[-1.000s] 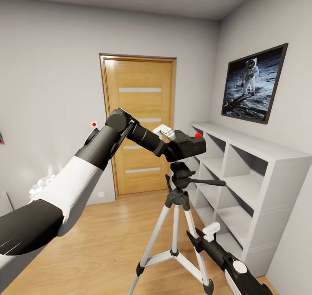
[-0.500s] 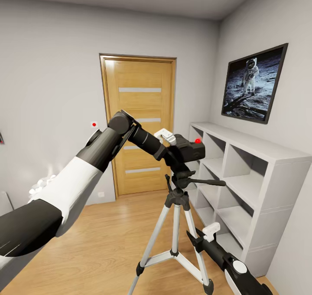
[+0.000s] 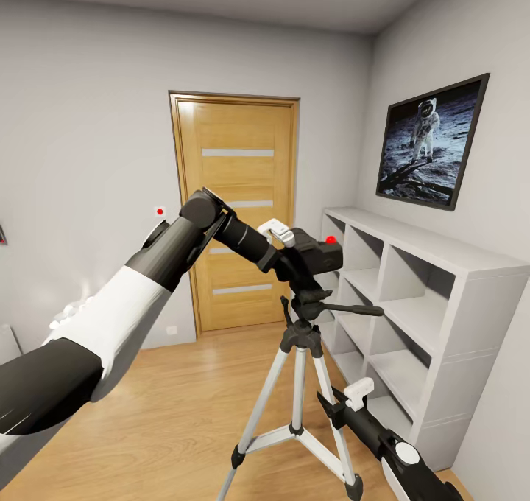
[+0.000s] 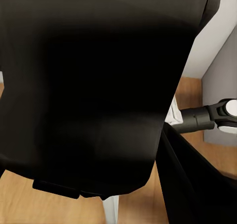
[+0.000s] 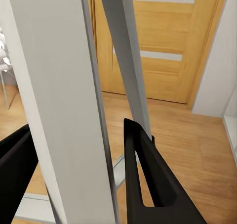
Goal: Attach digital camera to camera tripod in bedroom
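With your left gripper (image 3: pixel 294 254) clamped on the camera (image 3: pixel 318 255) just above the tripod (image 3: pixel 300 339) head, keep it level and lower straight onto the plate.

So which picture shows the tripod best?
The head view: there the camera tripod stands whole, silver legs spread on the wood floor, with the digital camera at its head in the left gripper. The right wrist view gives close-up silver legs; the left wrist view, the black camera body.
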You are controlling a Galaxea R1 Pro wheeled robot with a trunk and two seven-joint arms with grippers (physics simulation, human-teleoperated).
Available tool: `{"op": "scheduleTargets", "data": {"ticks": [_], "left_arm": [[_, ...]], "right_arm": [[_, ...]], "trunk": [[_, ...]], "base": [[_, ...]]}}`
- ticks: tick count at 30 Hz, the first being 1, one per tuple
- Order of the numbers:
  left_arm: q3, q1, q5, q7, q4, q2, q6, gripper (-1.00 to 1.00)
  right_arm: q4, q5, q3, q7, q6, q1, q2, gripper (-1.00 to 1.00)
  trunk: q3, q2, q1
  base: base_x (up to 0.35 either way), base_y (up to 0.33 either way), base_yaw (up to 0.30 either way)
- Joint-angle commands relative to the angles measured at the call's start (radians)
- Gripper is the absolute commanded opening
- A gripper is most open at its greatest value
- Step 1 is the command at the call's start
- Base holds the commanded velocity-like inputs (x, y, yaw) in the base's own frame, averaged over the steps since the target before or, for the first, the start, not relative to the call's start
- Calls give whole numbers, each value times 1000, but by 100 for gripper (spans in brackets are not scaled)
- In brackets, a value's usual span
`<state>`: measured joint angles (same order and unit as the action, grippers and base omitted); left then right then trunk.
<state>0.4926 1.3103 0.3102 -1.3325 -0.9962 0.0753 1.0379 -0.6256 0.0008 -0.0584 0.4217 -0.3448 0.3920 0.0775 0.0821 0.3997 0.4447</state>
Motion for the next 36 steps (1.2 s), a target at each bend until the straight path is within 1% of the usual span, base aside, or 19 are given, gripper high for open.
{"op": "scheduleTargets", "data": {"ticks": [1,11,13,18,22,36], "left_arm": [[-1,1,12,-11,0,1,9,-100],[-5,1,12,-9,1,5,9,-100],[-5,1,12,1,2,7,9,-100],[-5,1,12,65,20,10,9,-100],[-5,1,12,85,43,11,9,-100],[-5,1,12,92,53,13,9,-100]], "right_arm": [[9,24,-4,-52,2,-1,1,-100],[12,24,-4,-52,0,-1,1,-100],[12,24,-4,-52,-1,-1,1,-100],[12,24,-4,-52,-2,-1,1,-100],[12,24,-4,-52,-2,-1,1,-100],[12,24,-4,-52,-3,-1,1,-100]], "trunk": [[-1,0,5],[-1,0,5],[-1,0,5],[-1,0,5],[-1,0,5],[-1,0,5]], "base": [[0,0,0],[0,0,0],[0,0,0],[0,0,0],[0,0,0],[0,0,0]]}}
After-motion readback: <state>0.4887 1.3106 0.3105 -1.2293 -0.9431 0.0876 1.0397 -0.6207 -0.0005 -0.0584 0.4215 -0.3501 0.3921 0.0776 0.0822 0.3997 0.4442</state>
